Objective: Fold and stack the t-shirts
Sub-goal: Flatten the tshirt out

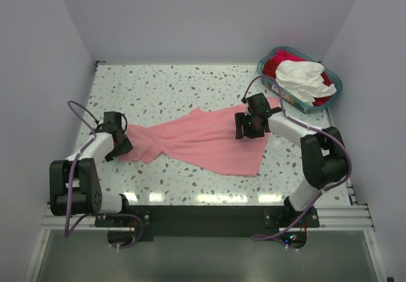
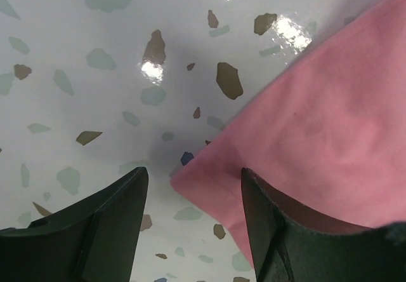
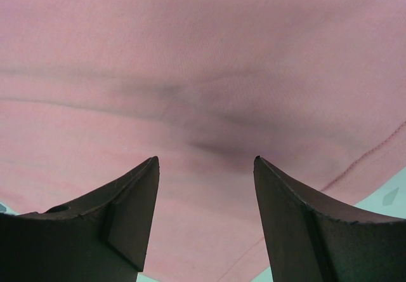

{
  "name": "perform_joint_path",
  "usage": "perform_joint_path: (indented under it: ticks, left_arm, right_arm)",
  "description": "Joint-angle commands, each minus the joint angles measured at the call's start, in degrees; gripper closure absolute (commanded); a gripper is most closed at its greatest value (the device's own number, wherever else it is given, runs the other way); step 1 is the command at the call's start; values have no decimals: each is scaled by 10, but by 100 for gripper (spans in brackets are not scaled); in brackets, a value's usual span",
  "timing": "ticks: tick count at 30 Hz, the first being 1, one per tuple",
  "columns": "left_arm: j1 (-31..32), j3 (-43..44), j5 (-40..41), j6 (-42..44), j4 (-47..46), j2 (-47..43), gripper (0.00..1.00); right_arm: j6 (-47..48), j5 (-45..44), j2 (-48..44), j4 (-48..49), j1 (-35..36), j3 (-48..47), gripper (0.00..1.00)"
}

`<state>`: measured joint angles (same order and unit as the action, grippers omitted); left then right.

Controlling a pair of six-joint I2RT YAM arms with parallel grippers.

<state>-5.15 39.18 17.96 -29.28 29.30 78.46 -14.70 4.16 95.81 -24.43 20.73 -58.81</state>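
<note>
Top view: pink tee point(image 1: 203, 143) lies from L pincer point(image 1: 120, 143) to under R pincer point(image 1: 248, 126).
L wrist: jaws spread, tee corner just btwn them; go low, then pinch.
R wrist: spread, tee just under; dip, then pinch.

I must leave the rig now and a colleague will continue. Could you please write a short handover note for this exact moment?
Left gripper: open, over the left end of the pink t-shirt, holding nothing.
Right gripper: open, over the same shirt's right part, holding nothing.
Things: the pink t-shirt lies spread out on the table; a white t-shirt and a red t-shirt lie in the teal basket at the far right corner.
Done: one shirt laid out; no fold visible, no stack yet.
Left to do: fold the pink one, then take out, fold and stack the others.
</note>
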Motion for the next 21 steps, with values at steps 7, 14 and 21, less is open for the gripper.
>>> perform_joint_path:
  ticks: [7, 14, 21]
  left_arm:
    - [-6, -26, -32, 23, -70, 23, 41]
    - [-6, -53, -43, 12, -76, 28, 49]
    - [-6, -51, -45, 12, -81, 35, 62]
  right_arm:
    - [5, 18, -22, 20, 4, 2, 35]
    - [5, 13, -26, 22, 5, 4, 35]
    - [5, 3, -28, 23, 5, 6, 35]
